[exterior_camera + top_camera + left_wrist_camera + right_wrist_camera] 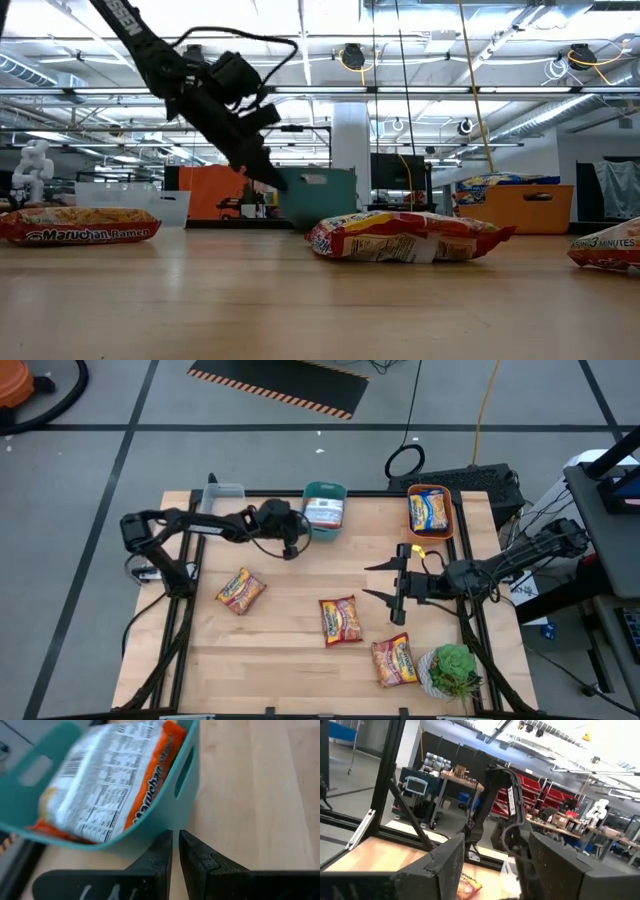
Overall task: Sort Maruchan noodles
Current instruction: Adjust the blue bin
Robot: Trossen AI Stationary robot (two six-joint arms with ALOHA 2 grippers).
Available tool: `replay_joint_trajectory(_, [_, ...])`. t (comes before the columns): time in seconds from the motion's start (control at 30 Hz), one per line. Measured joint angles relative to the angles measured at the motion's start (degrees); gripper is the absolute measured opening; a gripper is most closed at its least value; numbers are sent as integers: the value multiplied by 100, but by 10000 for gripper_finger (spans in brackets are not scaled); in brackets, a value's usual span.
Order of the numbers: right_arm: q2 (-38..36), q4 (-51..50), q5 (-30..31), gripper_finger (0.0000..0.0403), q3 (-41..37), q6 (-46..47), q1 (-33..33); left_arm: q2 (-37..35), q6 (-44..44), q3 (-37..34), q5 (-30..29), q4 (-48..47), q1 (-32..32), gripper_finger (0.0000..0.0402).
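A teal bin [325, 510] at the table's far edge holds an orange Maruchan packet [115, 780], its printed back up. My left gripper [175, 851] is shut, raised off the table just short of the bin's wall [165, 817]; I also see it from above [297, 538] and at table height [268, 178]. An orange bin [431, 510] holds a yellow-blue packet [429, 512]. Three red-orange packets lie flat on the wood: left [240, 590], middle [340, 620] and near right [395, 660]. My right gripper [380, 581] is open, pointing left, right of the middle packet.
A clear bin [222, 495] stands at the far left corner. A green potted plant [452, 670] sits at the near right corner beside the third packet. Bare wood [290, 670] lies along the near edge. Black frame rails [180, 620] border the table's sides.
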Motion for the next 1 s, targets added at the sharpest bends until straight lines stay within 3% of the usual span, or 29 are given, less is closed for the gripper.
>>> replay_joint_trajectory(0.27, [0,-17,2,215,0,449,11,-786,191,2,-169,-866,26,42])
replay_joint_trajectory(0.53, [0,9,2,215,0,619,11,-891,180,7,112,-1090,10,42])
replay_joint_trajectory(0.83, [0,11,2,215,0,648,11,-889,-280,7,-1220,-1435,395,42])
replay_joint_trajectory(1.0, [0,11,2,215,0,634,11,-889,-821,4,-1410,-1421,655,42])
